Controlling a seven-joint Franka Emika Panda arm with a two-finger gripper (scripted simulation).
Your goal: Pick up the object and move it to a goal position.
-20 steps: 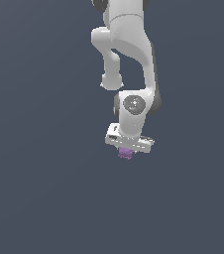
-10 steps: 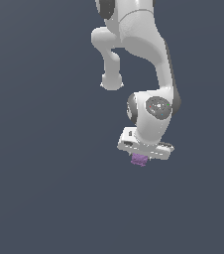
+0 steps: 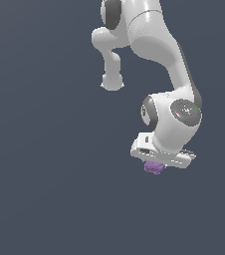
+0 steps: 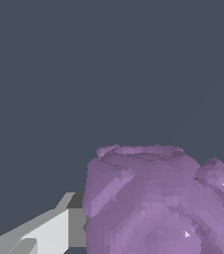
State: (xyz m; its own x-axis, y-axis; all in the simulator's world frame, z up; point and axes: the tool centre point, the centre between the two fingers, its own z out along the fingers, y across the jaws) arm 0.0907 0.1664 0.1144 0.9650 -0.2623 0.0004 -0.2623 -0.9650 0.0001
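Item: object (image 3: 153, 167), light-purple, lumpy. Location: directly beneath gripper (image 3: 154, 165), apparently clamped between fingers, though fingers hidden. Purpose: secure carriage toward goal; goal unseen.

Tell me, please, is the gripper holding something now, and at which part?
Yes: the gripper holds the purple object between its fingers, apparently by opposite sides. The exact contact spots are hidden.

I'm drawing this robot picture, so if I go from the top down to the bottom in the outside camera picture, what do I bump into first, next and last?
White robot arm → round wrist joint → gripper → little purple lumpy object, tucked under the gripper. Below it there is only plain dark background.
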